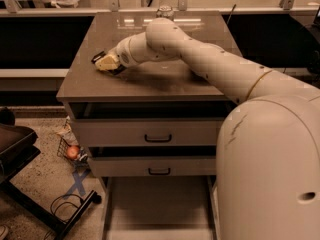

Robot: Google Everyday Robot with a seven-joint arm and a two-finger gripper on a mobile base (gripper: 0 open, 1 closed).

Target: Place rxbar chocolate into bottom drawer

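One gripper (101, 64) at one rxbar chocolate (97, 57) (countertop (150, 83))

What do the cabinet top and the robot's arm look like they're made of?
Cabinet top: likely laminate or coated metal, smooth semi-gloss; lights reflect near its back. Arm: seemingly moulded white plastic, rounded, shiny. Its cream tool sits over the top's left side, at the rxbar chocolate.

1 end effector (106, 63) is counted, low over the worktop's (150, 84) left side; 1 rxbar chocolate (97, 57) is seen at it; 1 can (165, 10) at the back edge; 3 drawers (125, 133) are counted, 1 bottom drawer (160, 209) pulled out; 2 black handles (158, 138)
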